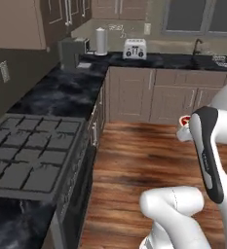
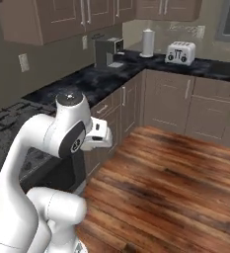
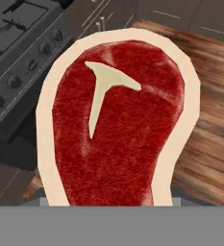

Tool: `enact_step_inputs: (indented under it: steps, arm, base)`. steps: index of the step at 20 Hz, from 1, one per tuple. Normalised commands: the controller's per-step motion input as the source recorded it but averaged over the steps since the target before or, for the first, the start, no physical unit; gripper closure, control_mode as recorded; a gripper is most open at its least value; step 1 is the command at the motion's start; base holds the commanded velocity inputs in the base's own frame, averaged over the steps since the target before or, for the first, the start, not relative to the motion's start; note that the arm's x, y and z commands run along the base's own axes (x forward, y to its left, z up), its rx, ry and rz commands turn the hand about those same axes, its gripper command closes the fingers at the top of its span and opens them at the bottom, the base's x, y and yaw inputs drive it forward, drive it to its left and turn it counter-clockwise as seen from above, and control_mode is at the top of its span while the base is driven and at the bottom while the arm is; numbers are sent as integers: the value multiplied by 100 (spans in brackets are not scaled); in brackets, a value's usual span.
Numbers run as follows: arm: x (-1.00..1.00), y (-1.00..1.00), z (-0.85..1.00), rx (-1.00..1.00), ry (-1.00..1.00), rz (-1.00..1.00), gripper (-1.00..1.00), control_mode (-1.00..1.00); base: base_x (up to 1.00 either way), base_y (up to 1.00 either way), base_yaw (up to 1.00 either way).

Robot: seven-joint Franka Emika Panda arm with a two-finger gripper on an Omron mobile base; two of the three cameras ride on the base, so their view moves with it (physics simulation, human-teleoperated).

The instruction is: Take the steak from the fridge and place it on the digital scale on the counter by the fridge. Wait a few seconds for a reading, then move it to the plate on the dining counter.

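Kitchen scene, mid-carry: pinching the steak (image 3: pixel 118 125) in the gripper (image 1: pixel 184 125), jaws pressed against the meat and fingertips hidden behind it. Holding the cut up close to the hand camera, red face outward, showing the pale fat rim around the edge and the white T-shaped bone mark toward the upper left of the slab. Hanging clear of every surface, touching nothing but the gripper. Hovering above the wooden floor (image 1: pixel 134 160), with the dark stove front and its row of knobs (image 3: pixel 31 67) lying off to one side in the hand view.

Showing up in the left base view as a small red-and-white patch (image 1: pixel 184 121) at the end of the white arm, at about the height of the brown cabinet doors (image 1: pixel 134 95) and well apart from them. Standing beside the gas cooktop (image 1: pixel 32 155), set into the black marbled worktop (image 1: pixel 61 92) that runs on to the far corner. Facing, along that far wall, a grey coffee machine (image 1: pixel 73 52), a white paper towel roll (image 1: pixel 101 41) just beside it, and a white toaster (image 1: pixel 134 48) further right. Catching the same three appliances from the other side in the right base view, with the arm folded low in front of the stove.
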Motion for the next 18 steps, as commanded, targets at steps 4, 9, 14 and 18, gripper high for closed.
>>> enact_step_inputs:
  steps: [4, 9, 14, 18]
  arm:
    - [0, 0, 0, 0, 0, 0, 100, 100]
    - [0, 0, 0, 0, 0, 0, 100, 100]
    - [0, 0, 0, 0, 0, 0, 100, 100]
    - [0, 0, 0, 0, 0, 0, 100, 100]
  base:
    - [34, 7, -81]
    - [29, 1, -82]
    - [22, 4, -84]
    - [16, 0, -79]
